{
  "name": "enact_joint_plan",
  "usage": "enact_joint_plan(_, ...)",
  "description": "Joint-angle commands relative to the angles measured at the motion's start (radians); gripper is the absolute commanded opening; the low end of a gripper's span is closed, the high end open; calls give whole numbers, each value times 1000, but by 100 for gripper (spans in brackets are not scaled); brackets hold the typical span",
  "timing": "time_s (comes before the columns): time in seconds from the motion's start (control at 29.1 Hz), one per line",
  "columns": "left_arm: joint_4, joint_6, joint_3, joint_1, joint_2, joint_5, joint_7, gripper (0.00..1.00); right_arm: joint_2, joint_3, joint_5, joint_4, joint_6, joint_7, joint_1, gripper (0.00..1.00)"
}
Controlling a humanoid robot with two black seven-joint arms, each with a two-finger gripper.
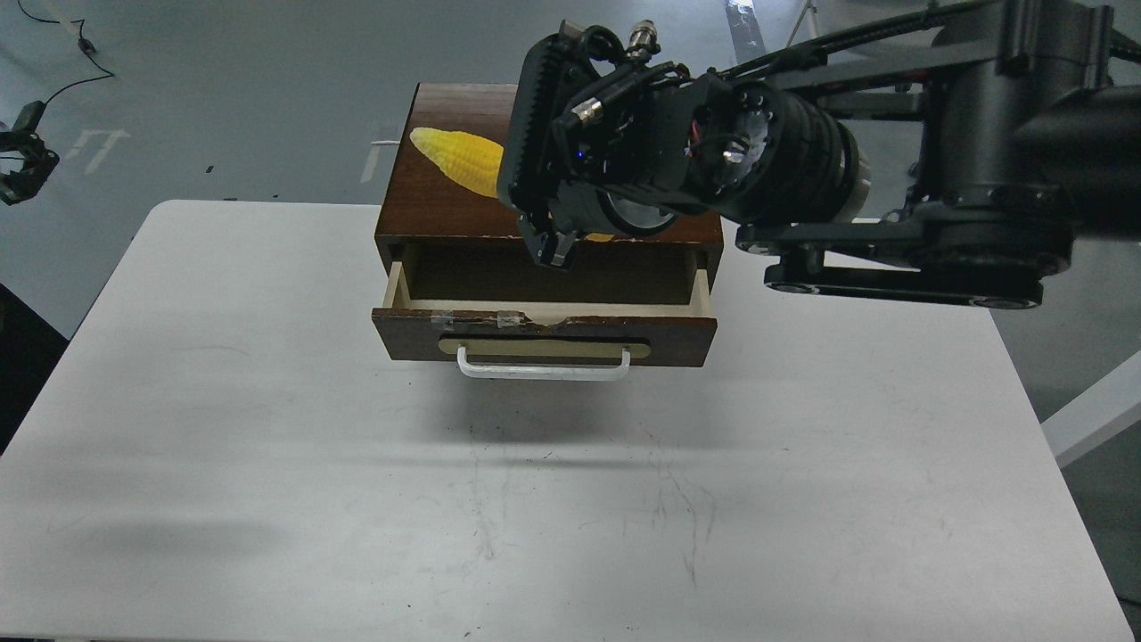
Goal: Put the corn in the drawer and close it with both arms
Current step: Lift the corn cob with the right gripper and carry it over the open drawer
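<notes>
The corn (456, 157) is bright yellow, with its pointed tip to the left. It is held in the air over the top of the dark brown cabinet (446, 209), just behind the open drawer (544, 325). My right gripper (545, 225) is shut on the corn's middle, and the gripper body hides that part. The right arm (891, 178) comes in from the upper right. The drawer is pulled out a little, with a white bar handle (542, 367) and pale wood inside; no object shows in it. My left gripper (18, 168) is small and dark at the far left edge, away from the table.
The cabinet stands at the back middle of the white table (267, 446). A white bar (1095, 412) lies off the table's right edge. A black cable (67, 40) lies on the grey floor at the upper left.
</notes>
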Motion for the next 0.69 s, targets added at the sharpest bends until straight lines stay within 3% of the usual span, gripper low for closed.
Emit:
enact_joint_plan(0.0, 1, 0, 0, 7, 4, -1, -2, 99, 26, -24, -42, -4, 0, 0, -31, 0)
enact_joint_plan(0.27, 1, 0, 0, 26, -2, -1, -2, 99, 29, -25, -50, -15, 0, 31, -47, 4)
enact_joint_plan(0.41, 1, 0, 0, 29, -2, -1, -6, 99, 29, -25, -51, -13, 0, 31, -74, 19)
enact_joint_plan(0.45, 1, 0, 0, 32, -2, -1, -12, 99, 30, -23, -50, -13, 0, 31, -80, 31)
enact_joint_plan(0.65, 1, 0, 0, 43, 2, -1, -26, 99, 30, -25, -51, -13, 0, 31, -90, 63)
